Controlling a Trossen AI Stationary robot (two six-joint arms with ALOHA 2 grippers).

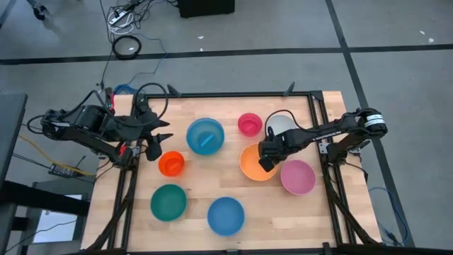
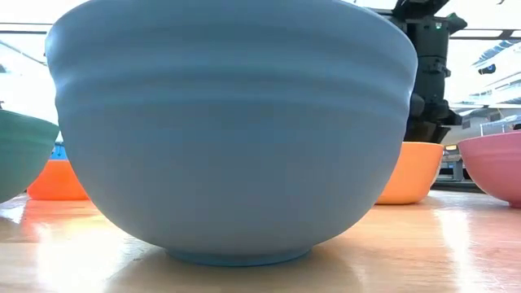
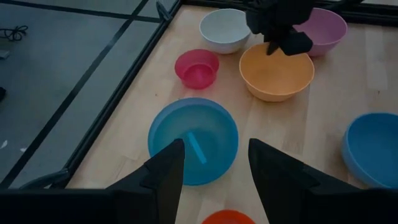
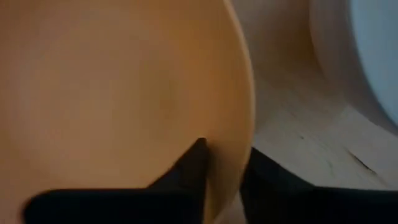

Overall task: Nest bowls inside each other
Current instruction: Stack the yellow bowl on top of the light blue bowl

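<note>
Orange bowl (image 4: 118, 87) rim: right fingers (image 4: 199, 165) clamped astride | white bowl (image 1: 283, 123) half hidden | left fingers (image 3: 168, 171) apart

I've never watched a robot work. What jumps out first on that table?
Bright bowls scattered over the wooden table. The right gripper pinches the rim of the orange bowl near the table's right side, between the white bowl and the pink bowl. The left gripper hovers open beside the blue bowl at the middle.
</note>
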